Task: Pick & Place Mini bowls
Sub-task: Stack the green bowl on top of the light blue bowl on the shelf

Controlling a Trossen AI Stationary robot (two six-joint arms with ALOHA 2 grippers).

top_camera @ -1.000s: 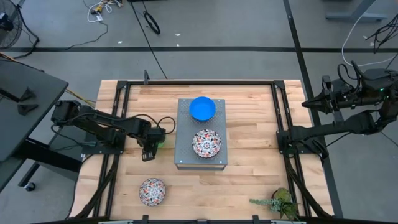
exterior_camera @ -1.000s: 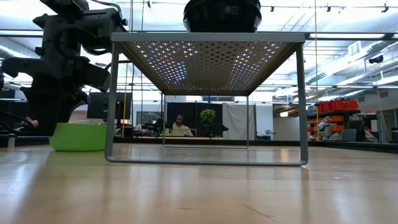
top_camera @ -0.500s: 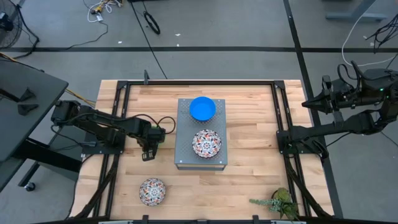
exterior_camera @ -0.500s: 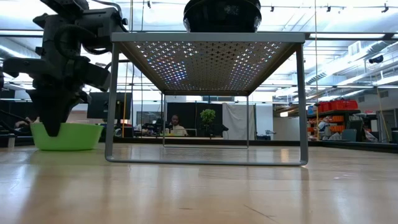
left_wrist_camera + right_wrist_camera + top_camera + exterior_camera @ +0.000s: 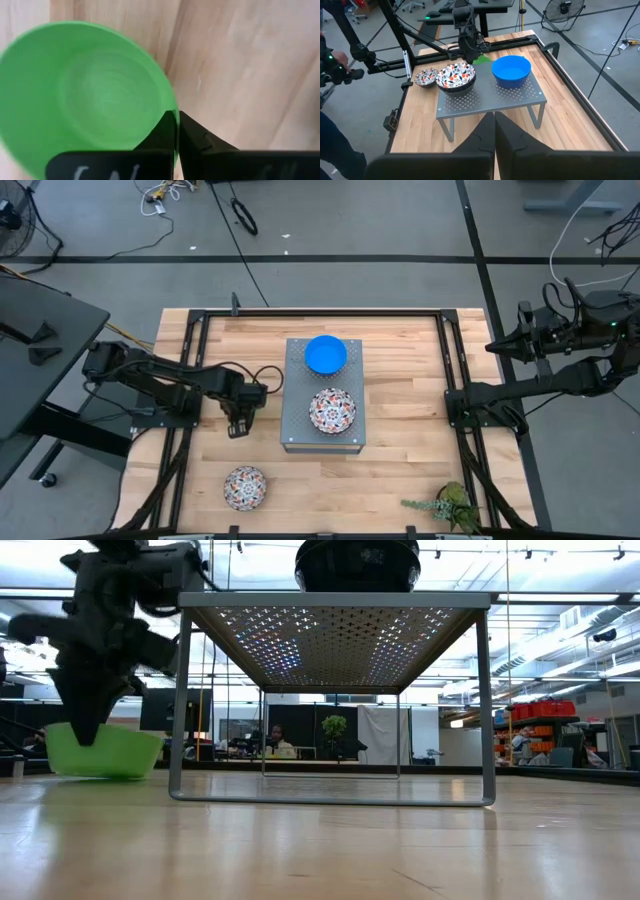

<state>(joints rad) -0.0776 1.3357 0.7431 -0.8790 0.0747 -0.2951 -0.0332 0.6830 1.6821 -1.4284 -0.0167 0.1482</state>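
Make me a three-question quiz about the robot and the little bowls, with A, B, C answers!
1. Where is the bright blue bowl?
A. on the grey metal stand
B. on the floor
C. in the right hand

2. How many bowls show from above?
A. one
B. three
C. seven

3. What is the left hand doing?
A. resting wide open
B. pinching the green bowl's rim
C. holding a plant

Answers:
1. A, the high view shows it on the perforated stand beside a floral bowl.
2. B, the blue one, that floral one and another floral bowl on the table; the arm hides the green bowl.
3. B, the left wrist view shows its fingers shut on the rim.
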